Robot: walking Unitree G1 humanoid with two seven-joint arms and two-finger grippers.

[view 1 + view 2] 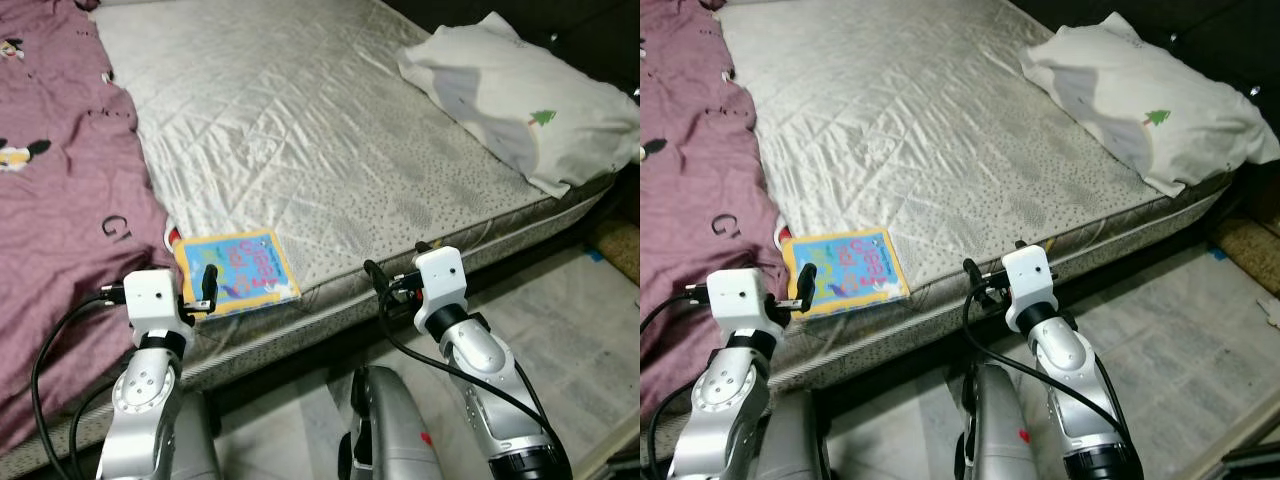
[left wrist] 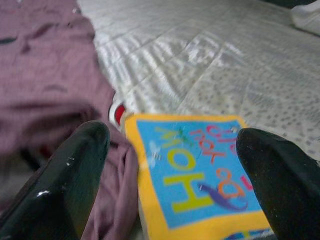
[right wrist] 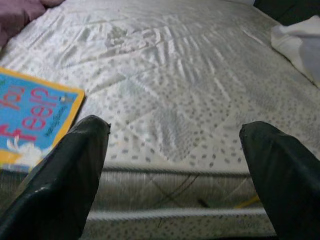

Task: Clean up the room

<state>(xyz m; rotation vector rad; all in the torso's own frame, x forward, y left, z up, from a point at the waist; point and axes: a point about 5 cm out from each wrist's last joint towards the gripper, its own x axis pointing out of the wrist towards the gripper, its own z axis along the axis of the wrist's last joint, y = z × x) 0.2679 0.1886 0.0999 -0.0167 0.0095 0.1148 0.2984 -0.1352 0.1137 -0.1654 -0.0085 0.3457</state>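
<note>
Left hand (image 2: 170, 150) was wide open and empty, just before the book (image 1: 238, 272)
The book, yellow-edged and blue, lay flat at the near edge of the bed (image 1: 330, 150), touching the purple blanket (image 1: 60, 200). Right hand (image 3: 175, 150) was also wide open, holding nothing, pointed at the bare mattress edge beside the book. A white pillow (image 1: 520, 100) lay at the far right corner of the bed
</note>
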